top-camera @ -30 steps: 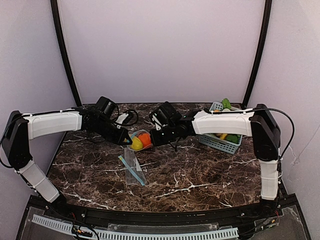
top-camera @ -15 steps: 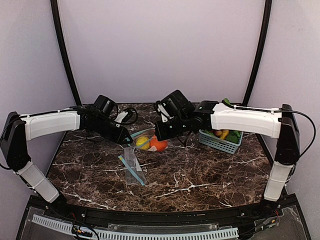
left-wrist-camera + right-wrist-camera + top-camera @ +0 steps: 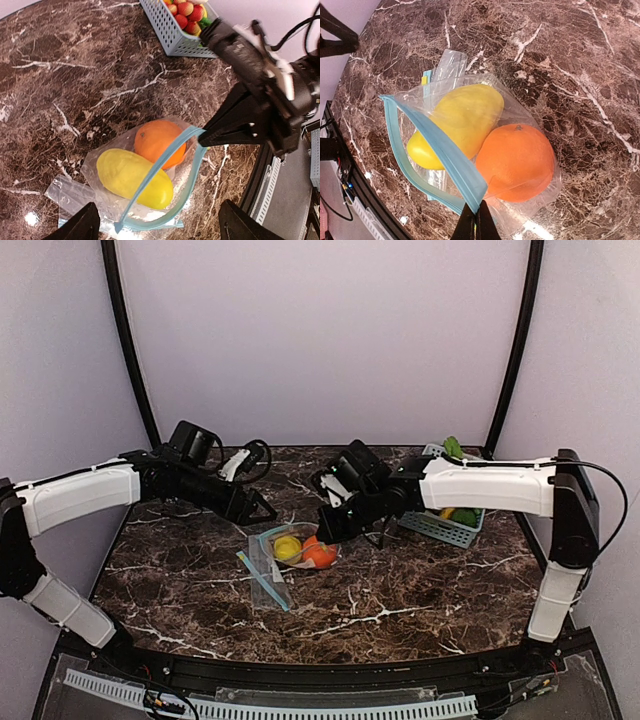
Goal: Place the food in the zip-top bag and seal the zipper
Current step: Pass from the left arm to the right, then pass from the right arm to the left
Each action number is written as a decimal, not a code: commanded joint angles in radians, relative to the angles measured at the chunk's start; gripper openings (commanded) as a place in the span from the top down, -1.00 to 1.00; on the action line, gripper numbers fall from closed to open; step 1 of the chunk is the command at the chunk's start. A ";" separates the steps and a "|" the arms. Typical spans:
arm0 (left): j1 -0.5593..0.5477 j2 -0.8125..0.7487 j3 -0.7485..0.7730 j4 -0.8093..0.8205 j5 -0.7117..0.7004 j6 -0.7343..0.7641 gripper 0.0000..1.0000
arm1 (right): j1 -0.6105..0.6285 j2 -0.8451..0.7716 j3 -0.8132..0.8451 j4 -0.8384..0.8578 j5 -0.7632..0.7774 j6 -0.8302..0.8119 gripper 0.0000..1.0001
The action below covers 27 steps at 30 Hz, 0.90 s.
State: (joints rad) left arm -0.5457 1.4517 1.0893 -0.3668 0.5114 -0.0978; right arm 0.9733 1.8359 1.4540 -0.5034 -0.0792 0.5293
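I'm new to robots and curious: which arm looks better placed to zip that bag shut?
Right, probably. The right tool pinches the blue zipper strip at one end, so it could slide along. The left tool is open, off the bag.

The bag (image 3: 445, 156) lies mid-table (image 3: 400, 585) with 2 fruits in it, the oblong fruit (image 3: 462, 117) left of the ball (image 3: 516, 162). A spare bag (image 3: 268, 580) lies just beside it, nearer; the basket (image 3: 436, 527) stands behind, right.
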 commanded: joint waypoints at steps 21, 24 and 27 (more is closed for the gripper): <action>-0.208 -0.026 -0.006 -0.075 -0.022 0.255 -0.41 | -0.112 -0.097 -0.098 0.043 -0.654 -0.211 1.00; -0.217 -0.004 -0.009 -0.074 -0.011 0.256 -0.10 | -0.114 -0.098 -0.108 0.047 -0.663 -0.217 1.00; -0.227 0.023 -0.006 -0.075 0.004 0.255 0.07 | -0.115 -0.097 -0.116 0.052 -0.666 -0.220 1.00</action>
State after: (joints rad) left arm -0.7582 1.4521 1.0809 -0.4160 0.4839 0.1463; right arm 0.8680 1.7741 1.3529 -0.4862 -0.7055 0.3336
